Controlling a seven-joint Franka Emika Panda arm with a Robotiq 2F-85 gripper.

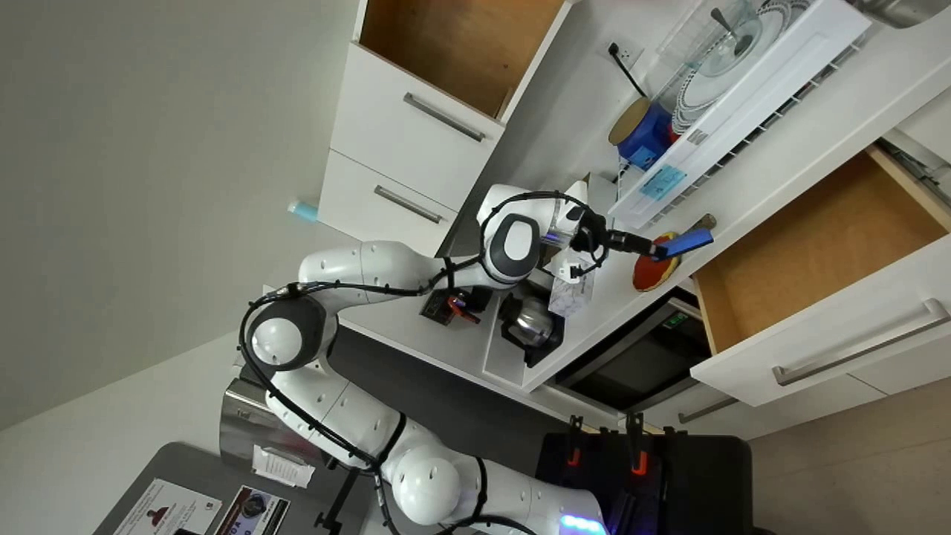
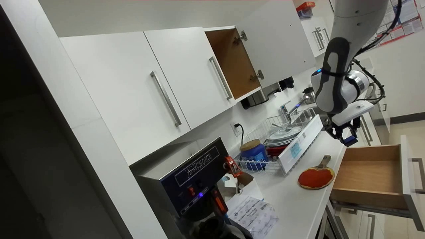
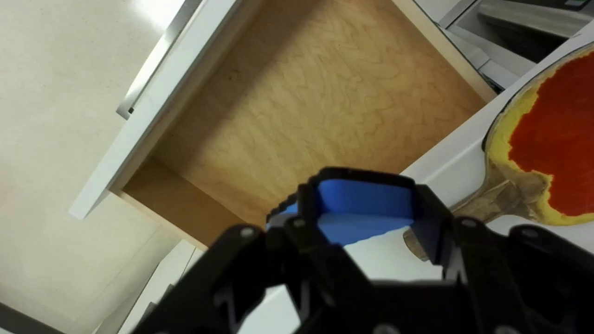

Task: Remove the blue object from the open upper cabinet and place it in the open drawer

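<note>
Grip: I hold a small mid-blue slab-like object between the two black fingers of my gripper. One finger bears on each side of it, the spacing set by its width. Rounded corners and a dark edge are visible between the tips in the wrist view; material cannot be determined.

Position: the blue object is in the air, near the border of the white countertop and the wide drawer with light-brown wooden interior and white front panel. In the wrist view it overlaps both; whether it is directly above the drawer, I cannot tell. Placement is not yet made.

Drawer: pulled out in both exterior views, grained floor exposed.

Cabinet: the white, brown-lined upper cabinet has its flat white door standing open, well apart from my fingers.

Countertop: a round paddle with red face, yellow border and wooden handle lies flat near the drawer. Beyond it, a white dish rack bears stacked pale plates and a dark-blue jar with tan lid. A black-fronted metal appliance lettered "firstCHOICE" appears in an exterior view.
</note>
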